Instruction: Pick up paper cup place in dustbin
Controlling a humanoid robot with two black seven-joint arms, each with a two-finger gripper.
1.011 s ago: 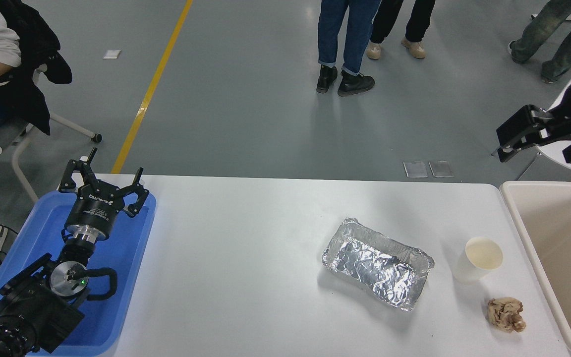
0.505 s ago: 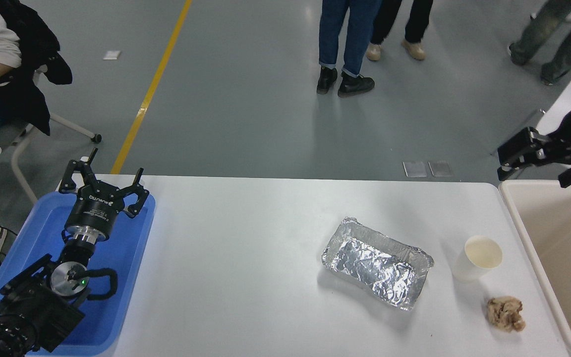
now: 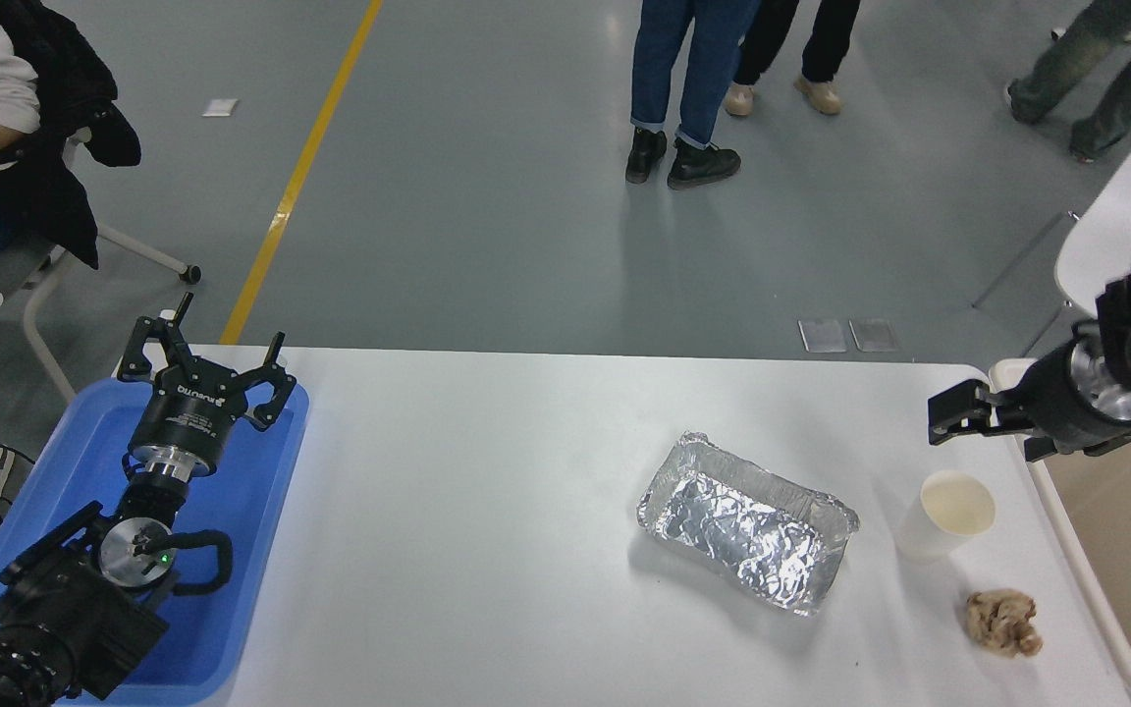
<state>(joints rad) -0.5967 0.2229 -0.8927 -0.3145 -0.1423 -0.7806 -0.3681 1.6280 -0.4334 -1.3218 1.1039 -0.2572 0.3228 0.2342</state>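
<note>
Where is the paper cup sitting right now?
In the head view, the paper cup stands upright at the table's right side, between the foil tray and the dustbin, just beyond the crumpled paper wad.

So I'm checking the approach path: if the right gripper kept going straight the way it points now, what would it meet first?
The right gripper points nearly straight down, toward the white table near the paper cup. That line would meet the cup or the table beside it first. Which of the two is unclear, though.
</note>
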